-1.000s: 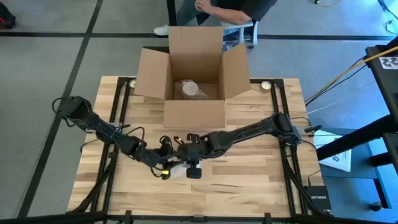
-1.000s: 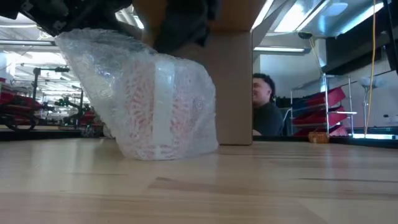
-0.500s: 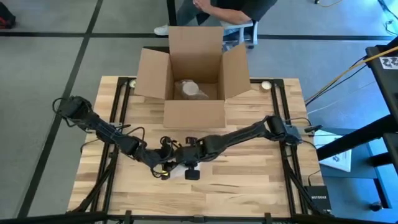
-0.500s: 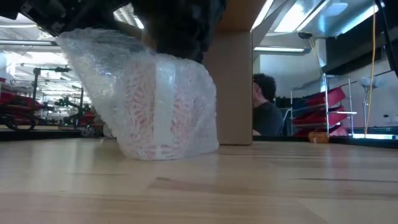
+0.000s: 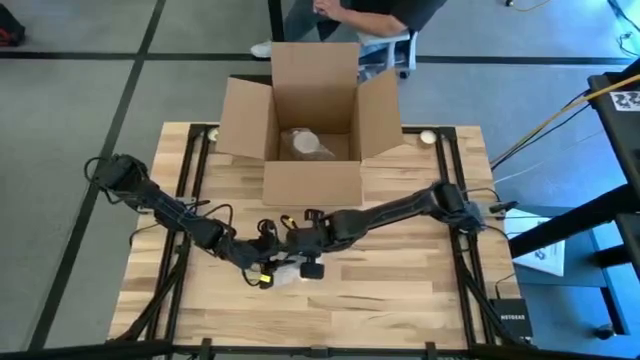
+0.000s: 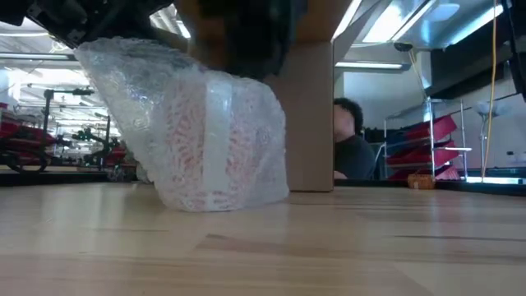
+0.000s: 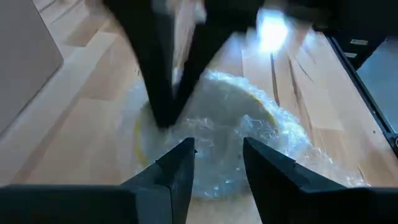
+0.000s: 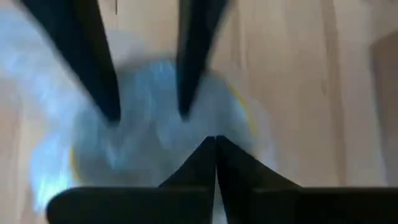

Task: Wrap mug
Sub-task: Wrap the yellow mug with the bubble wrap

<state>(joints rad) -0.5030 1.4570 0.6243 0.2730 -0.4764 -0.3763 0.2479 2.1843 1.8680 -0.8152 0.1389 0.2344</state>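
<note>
The mug is wrapped in clear bubble wrap [image 6: 197,131] and stands on its base on the table, with a strip of tape [image 6: 215,140] down its side. It shows in the high view [image 5: 287,276] between both grippers. A yellow rim [image 7: 138,134] shows through the wrap. My left gripper [image 7: 216,152] is open right above the wrap, coming from the table's left; whether its fingers touch I cannot tell. My right gripper [image 8: 215,142] is shut, coming from the right, its tips on top of the bundle. My right gripper has its shut fingertips [image 7: 165,115] down on the bubble wrap on top of the bundle [image 7: 186,124], just inside the yellow rim. The fingers slant down from the table's right. The wrapped mug stays standing on the table.
An open cardboard box [image 5: 312,175] stands at the table's far middle with another wrapped bundle [image 5: 306,143] inside. A person [image 6: 353,140] sits beyond the far edge. Bare wood lies at the near and right parts of the table [image 5: 400,290].
My right gripper dipped toward the wrapped mug half a second ago, then drew back slightly toward the table's far right, staying over the bundle. The wrapped mug has kept its place.
</note>
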